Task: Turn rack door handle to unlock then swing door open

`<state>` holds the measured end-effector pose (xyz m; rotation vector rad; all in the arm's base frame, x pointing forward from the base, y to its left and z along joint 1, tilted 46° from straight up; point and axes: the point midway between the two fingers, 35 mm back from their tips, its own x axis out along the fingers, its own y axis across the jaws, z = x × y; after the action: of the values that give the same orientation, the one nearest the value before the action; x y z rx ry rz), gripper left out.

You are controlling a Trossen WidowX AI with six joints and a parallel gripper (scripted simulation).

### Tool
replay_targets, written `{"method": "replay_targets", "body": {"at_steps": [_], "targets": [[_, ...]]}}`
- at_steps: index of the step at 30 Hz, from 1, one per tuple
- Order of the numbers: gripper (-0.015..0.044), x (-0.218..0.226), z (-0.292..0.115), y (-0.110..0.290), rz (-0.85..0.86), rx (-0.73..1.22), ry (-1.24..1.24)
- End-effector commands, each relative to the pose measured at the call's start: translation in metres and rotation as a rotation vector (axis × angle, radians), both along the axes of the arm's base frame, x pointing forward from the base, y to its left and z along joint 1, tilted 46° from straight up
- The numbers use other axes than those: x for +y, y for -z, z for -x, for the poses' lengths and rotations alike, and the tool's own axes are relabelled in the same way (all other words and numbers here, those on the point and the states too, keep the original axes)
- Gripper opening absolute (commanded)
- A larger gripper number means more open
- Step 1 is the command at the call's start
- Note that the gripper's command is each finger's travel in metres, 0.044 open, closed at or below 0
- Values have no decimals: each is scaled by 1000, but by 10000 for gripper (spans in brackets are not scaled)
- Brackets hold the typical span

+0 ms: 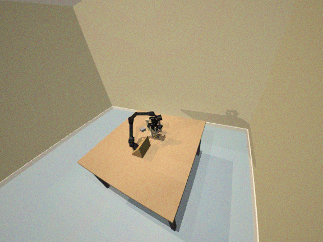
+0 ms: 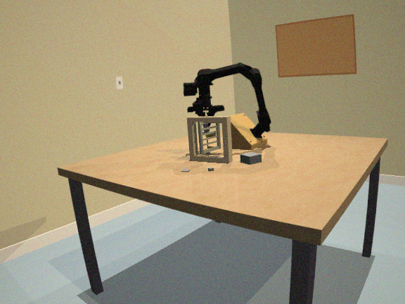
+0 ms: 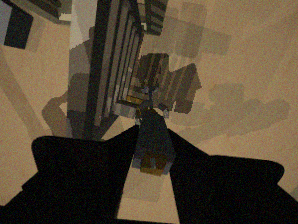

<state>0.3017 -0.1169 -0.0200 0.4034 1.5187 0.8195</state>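
Note:
The grey rack frame (image 2: 228, 141) stands upright on the table. Its slatted door (image 2: 201, 142) (image 3: 102, 65) is partly open, swung out behind the frame on the arm's side; the exact angle is hard to tell. My gripper (image 3: 151, 130) points down beside the door's free edge and is shut on the dark upright handle (image 3: 155, 140), which shows between the fingers in the wrist view. In the exterior view the fingers are partly hidden behind the frame's top bar. How far the handle is turned relative to the door cannot be told.
A grey box (image 1: 142, 129) (image 2: 251, 158) lies beside the frame. A flat grey chip (image 2: 185, 170) and a small dark block (image 2: 211, 169) lie in front of the frame. The yellowish wedge (image 1: 142, 149) (image 2: 242, 130) under the arm's base stands behind the rack.

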Motion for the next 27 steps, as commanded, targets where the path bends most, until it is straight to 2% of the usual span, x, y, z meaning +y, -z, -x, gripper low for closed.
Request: {"method": "replay_targets", "body": {"at_steps": [1,7,23,27], "targets": [[28,-6,-5,6,-10,-66,-77],[28,-12,-11,14,-22,-127,-140],[28,-12,-11,14,-22,-129,-142],[133,-12,-11,14,-22,-129,-142]]}}
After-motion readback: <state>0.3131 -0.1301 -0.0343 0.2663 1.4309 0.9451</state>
